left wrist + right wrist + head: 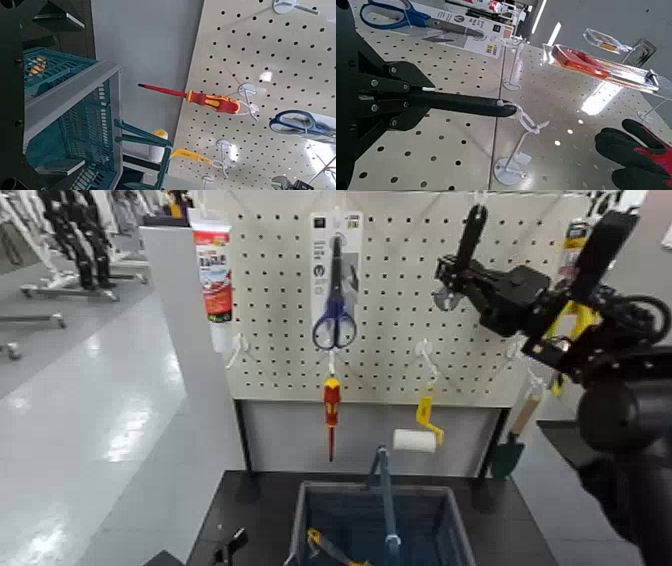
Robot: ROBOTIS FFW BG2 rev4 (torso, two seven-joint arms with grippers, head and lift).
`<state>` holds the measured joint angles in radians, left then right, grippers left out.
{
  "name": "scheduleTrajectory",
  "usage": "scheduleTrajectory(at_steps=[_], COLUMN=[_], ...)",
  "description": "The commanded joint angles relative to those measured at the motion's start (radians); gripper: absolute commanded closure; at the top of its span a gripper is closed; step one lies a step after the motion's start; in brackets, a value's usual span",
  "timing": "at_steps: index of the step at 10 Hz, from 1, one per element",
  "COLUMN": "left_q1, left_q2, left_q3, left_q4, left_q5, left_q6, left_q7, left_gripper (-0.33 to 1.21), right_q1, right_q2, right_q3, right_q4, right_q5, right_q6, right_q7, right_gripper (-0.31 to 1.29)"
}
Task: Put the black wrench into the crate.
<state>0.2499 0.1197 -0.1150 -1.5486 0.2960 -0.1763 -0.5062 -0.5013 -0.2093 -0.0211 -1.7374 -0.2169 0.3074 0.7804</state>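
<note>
Clearly, the right gripper is clenched on the black wrench, up at the board's right side, its loop around the hook. Best to keep that grip firm, lift gently until the loop clears the hook's tip, then draw toward the near side before lowering; a sideways tug could twist the wrench loose. The crate sits below, near, its raised handle crossing the opening, so aim to one side. The roller and screwdriver hang beyond it. The left gripper waits empty, spread apart, near left.
</note>
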Motion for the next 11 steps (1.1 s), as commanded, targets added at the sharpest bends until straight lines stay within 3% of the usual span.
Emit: scheduleTrajectory(at_steps=[1,4,7,9,11], left_q1=[0.000,0.000,0.002,0.006,0.006], left_q2=[-0.002,0.003,0.005,0.002,0.006], left_q3=[0.002,0.000,0.000,0.003,-0.002], left_q4=[-0.001,-0.001,-0.004,-0.005,-0.007], left_q5=[0.000,0.000,0.000,0.000,0.000], left_q6=[0.000,0.000,0.000,-0.002,-0.002], left_q7=[0.000,0.000,0.002,0.005,0.005], left_gripper=[0.10,0.10,0.10,0.10,0.10], right_q1=[0.036,0.124,0.320,0.431,0.510], right_q2=[-0.002,0.016,0.057,0.096,0.096], right_q3=[-0.016,-0.014,-0.026,-0.056,-0.054], right_q4=[-0.175,-0.332,-0.413,-0.406,-0.366], right_q5=[0.011,0.013,0.001,-0.002,-0.007], right_q6=[0.036,0.078,0.144,0.173,0.219], right_q7=[-0.027,-0.064,-0.139,-0.148,-0.161], right_gripper=[1.11,1.11,1.11,1.11,1.11])
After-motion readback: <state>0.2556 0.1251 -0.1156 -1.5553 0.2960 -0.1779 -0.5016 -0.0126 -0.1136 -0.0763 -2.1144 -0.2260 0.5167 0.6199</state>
